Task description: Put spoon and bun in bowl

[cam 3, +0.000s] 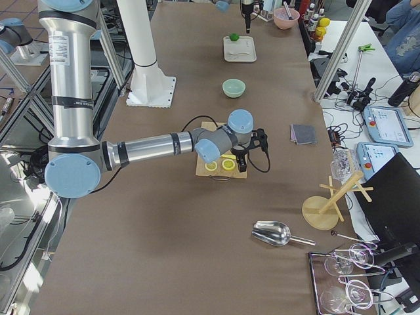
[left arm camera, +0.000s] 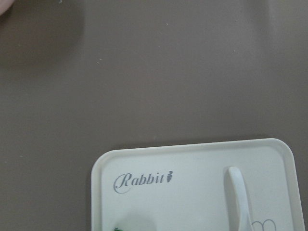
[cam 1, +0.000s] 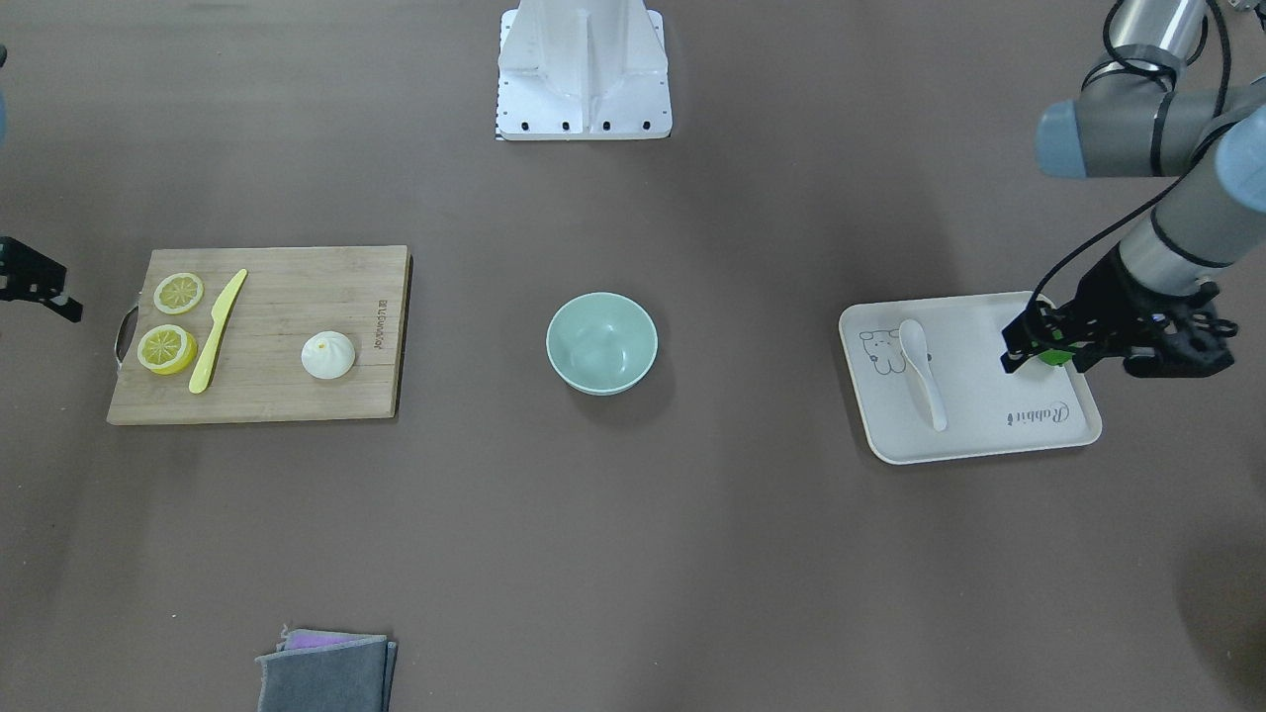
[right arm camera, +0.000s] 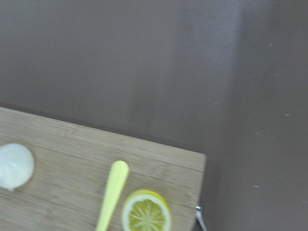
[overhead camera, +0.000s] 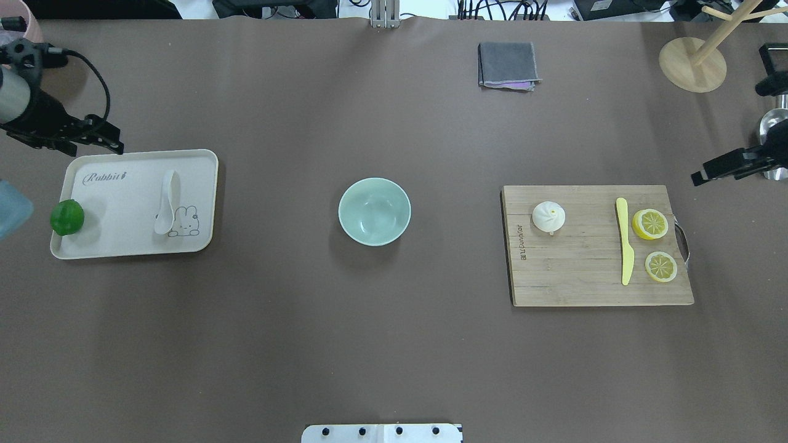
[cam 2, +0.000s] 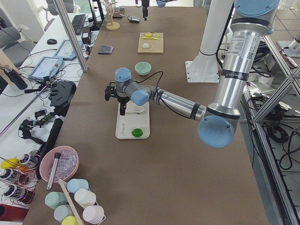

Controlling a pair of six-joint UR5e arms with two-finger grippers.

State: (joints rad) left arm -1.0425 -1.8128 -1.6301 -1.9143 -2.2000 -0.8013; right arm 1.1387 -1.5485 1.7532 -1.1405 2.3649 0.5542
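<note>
Spoon (overhead camera: 166,203): lying on tray (overhead camera: 123,243), left of bowl (overhead camera: 374,211).
Bun (overhead camera: 548,217): on cutting board (overhead camera: 572,277), right of bowl.
Bowl: mid-table, upright.
Left gripper (overhead camera: 104,140): above tray's far-left corner, holding nothing; finger spread unclear.
Right gripper (overhead camera: 708,172): past board's far-right corner, holding nothing; finger spread unclear.

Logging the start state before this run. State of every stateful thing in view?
Pale mint-green round bowl: upright, empty.
Small white soup spoon: lying flat on cream tray.
Round white pleated bun: upright on wooden board.
Grey cloth: folded.
Left pincer: empty; opening unclear.
Right pincer: empty; opening unclear.
</note>
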